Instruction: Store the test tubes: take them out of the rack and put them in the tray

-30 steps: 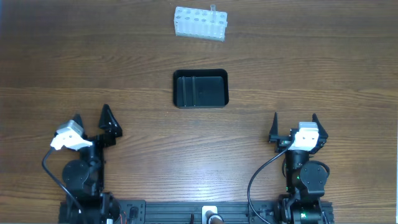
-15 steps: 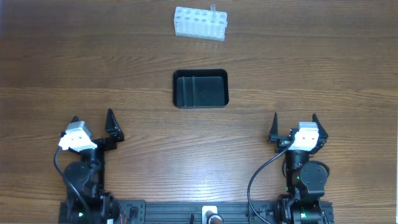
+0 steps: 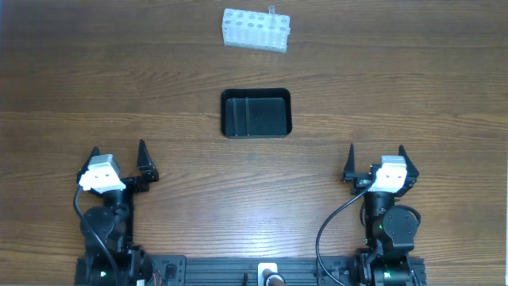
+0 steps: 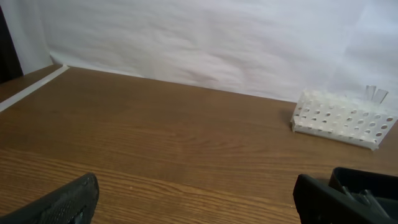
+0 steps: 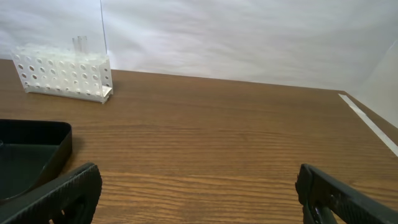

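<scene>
A white perforated rack (image 3: 255, 29) stands at the far middle of the wooden table, with two clear test tubes (image 3: 272, 10) sticking up toward its right end. The rack (image 4: 344, 118) and its tubes (image 4: 375, 94) show far off in the left wrist view, as do the rack (image 5: 63, 76) and tubes (image 5: 81, 42) in the right wrist view. A black tray (image 3: 255, 113) lies between the rack and the arms, with clear tubes lying inside it. My left gripper (image 3: 119, 156) rests open near the front left, my right gripper (image 3: 375, 160) open at the front right. Both hold nothing.
The tray's corner (image 5: 34, 155) shows in the right wrist view and its edge (image 4: 367, 186) in the left wrist view. A white backdrop (image 4: 205, 37) closes the far side. Bare wood lies between the arms and the tray.
The left arm has drawn back and turned slightly, settling near its base. The right arm, rack and tray have not moved.
</scene>
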Tool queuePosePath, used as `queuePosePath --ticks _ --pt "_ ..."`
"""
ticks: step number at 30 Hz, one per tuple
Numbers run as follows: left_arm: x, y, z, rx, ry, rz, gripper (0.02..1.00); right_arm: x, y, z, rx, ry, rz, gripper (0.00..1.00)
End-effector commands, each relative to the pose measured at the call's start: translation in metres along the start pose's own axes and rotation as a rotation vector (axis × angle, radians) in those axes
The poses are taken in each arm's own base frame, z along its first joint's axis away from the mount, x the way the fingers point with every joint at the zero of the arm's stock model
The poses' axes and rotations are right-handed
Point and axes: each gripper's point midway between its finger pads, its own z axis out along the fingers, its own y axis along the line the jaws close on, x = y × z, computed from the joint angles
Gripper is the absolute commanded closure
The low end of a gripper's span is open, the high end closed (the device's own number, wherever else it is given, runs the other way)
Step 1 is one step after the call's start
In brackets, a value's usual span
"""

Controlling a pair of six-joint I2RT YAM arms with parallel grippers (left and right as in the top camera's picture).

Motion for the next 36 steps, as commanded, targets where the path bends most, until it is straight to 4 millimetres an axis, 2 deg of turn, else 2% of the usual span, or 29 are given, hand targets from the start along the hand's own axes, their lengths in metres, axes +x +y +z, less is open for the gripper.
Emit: queuePosePath --ticks 1,29,33,36 --pt "0.001 0.000 0.000 0.005 -0.001 0.017 0.020 0.001 0.000 0.000 0.000 0.000 0.000 0.007" --pt "0.001 0.000 0.000 0.005 -0.001 0.017 0.020 -0.002 0.000 0.000 -0.004 -0.013 0.006 0.009" --pt "0.001 0.000 0.000 0.005 -0.001 0.017 0.020 -0.019 0.029 -0.005 -0.178 -0.064 0.026 0.012" --pt "0.001 0.000 0.000 0.005 -0.001 0.017 0.020 -0.045 0.034 -0.013 -0.225 -0.118 0.024 0.007"
